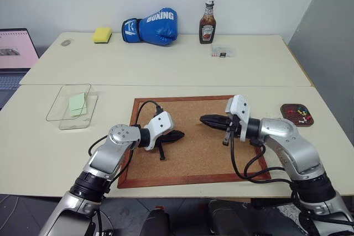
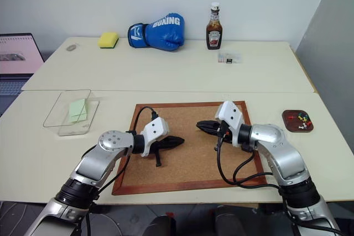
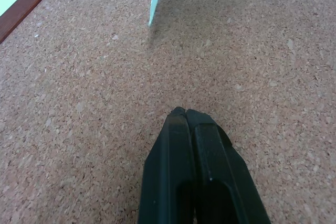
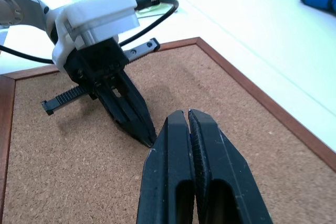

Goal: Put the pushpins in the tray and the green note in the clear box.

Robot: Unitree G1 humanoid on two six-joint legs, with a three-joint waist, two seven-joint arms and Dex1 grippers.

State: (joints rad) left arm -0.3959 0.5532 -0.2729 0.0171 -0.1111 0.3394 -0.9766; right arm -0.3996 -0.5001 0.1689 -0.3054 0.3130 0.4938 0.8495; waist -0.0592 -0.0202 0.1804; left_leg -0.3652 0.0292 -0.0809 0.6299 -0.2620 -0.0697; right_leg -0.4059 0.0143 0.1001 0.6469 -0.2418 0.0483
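Now, at this moment:
Left gripper [image 1: 178,135]: black fingers pressed together with nothing between them, low over the bare cork of the big wood-framed cork board [image 1: 188,178], pointing toward the board's middle.
Right gripper [image 1: 206,119]: fingers also together and empty, held above the cork, its tip facing the left gripper's tip, the two apart.
Pushpins [image 1: 299,112]: tiny plastic-headed pins, red, white, yellow and other colours, lay together inside the small dark brown shallow tray [image 1: 289,108].
Tray: sat on the pale worktop [image 1: 166,64] just off the board's right side.
Green note [image 1: 77,104]: pale green rectangular paper lay inside the shallow transparent plastic clear box [image 1: 55,106].
Clear box: rested on the worktop well left of the board.
Far edge of the worktop: a yellow sponge [image 1: 102,35], a blue boxing glove [image 1: 150,27], a brown ketchup bottle [image 1: 207,21] and a small clear case [image 1: 222,52] holding small items.
Left margin: an open laptop [image 1: 15,53].
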